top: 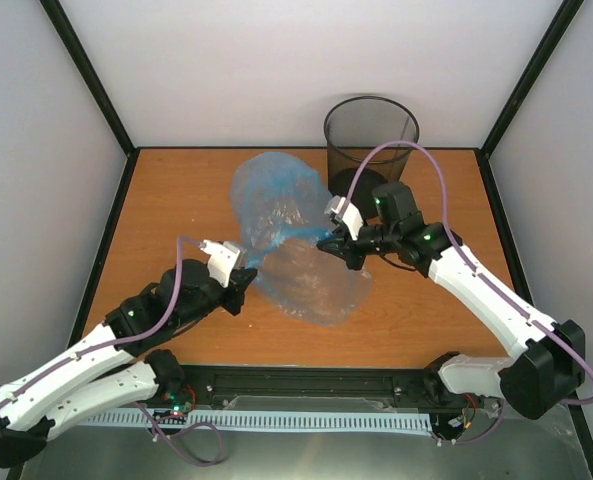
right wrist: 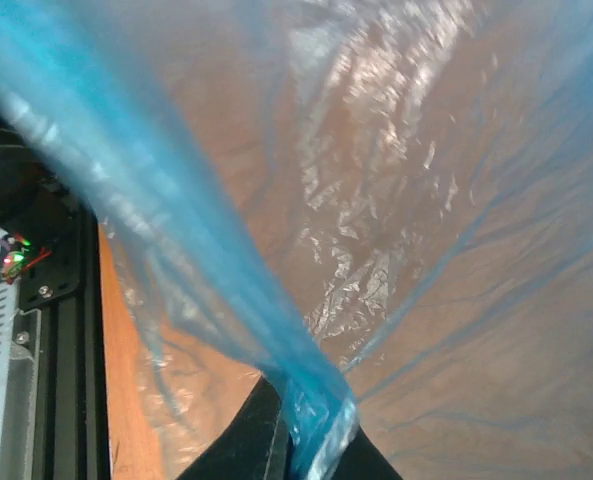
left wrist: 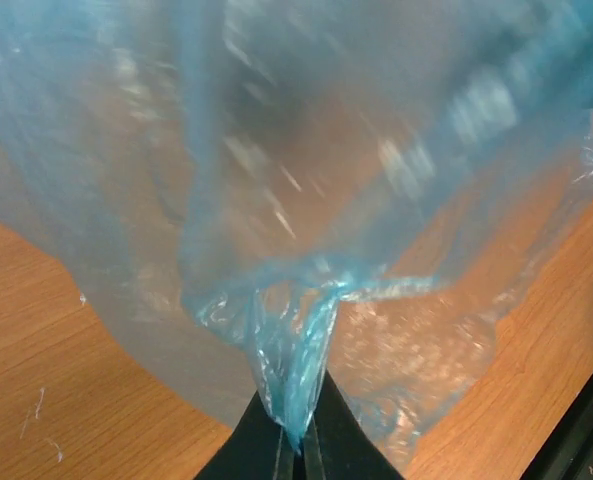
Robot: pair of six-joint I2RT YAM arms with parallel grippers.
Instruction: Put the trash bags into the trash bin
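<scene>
The light-blue translucent trash bag (top: 281, 225) hangs spread between both arms over the middle of the table, ballooned at the back and trailing toward the front. My left gripper (top: 248, 272) is shut on a bunched fold of the bag's left edge (left wrist: 296, 370). My right gripper (top: 328, 240) is shut on a twisted blue strip at the bag's right edge (right wrist: 321, 420). The black wire-mesh trash bin (top: 370, 142) stands upright at the back of the table, behind the right gripper, its opening uncovered.
The wooden table (top: 176, 200) is walled by white panels with black corner posts. A black rail (top: 306, 385) runs along the near edge between the arm bases. The right arm's purple cable (top: 416, 150) arcs in front of the bin.
</scene>
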